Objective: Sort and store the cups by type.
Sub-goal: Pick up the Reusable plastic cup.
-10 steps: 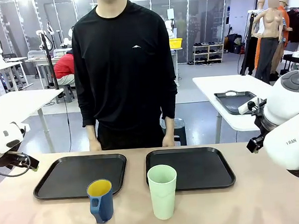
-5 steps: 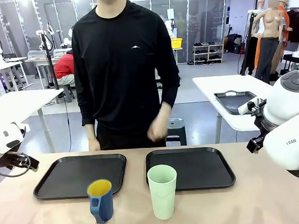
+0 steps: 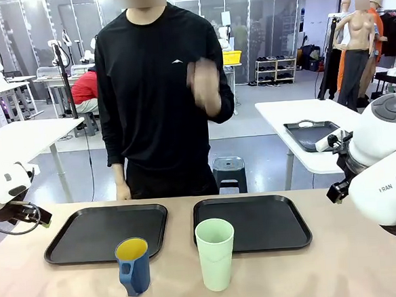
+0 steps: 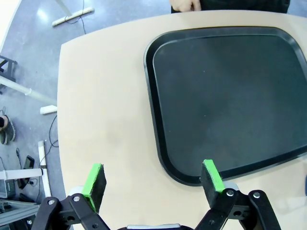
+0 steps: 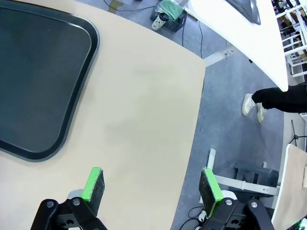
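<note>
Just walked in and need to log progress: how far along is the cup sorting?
Done: nothing; the left tray and right tray are bare. In hand: nothing; the left gripper and right gripper hang open and empty. Left: the blue mug and green tumbler both stand on the table in front of the trays, each to be stored.

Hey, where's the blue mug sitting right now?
In the front view the blue mug stands upright near the front of the table, just in front of the left tray, with the green tumbler to its right.
</note>
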Motion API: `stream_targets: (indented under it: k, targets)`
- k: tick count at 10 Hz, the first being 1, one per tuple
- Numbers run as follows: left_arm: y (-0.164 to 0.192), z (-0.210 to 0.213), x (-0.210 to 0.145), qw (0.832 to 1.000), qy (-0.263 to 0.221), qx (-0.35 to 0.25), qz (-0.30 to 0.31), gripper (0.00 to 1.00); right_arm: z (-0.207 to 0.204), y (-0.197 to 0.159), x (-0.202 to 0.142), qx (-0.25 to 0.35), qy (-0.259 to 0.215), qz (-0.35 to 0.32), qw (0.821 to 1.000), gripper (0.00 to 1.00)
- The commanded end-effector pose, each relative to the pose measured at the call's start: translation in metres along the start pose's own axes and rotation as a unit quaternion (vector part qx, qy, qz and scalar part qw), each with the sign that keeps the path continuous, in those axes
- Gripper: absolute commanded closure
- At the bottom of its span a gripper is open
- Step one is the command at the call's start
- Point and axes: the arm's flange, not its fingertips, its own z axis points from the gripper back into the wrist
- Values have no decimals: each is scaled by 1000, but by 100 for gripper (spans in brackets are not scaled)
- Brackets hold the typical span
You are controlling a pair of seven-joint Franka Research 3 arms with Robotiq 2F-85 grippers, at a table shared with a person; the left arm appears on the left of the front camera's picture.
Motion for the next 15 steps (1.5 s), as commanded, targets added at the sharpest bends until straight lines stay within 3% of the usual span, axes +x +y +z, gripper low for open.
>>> stream_targets:
  k: [1, 15]
  targets:
    - [2, -1, -1, 1000, 1, 1, 2, 0, -1, 0, 0, 2, -1, 4, 1000, 0]
    - [2, -1, -1, 1000, 1, 1, 2, 0, 0, 0, 0, 0, 0, 0, 1000, 0]
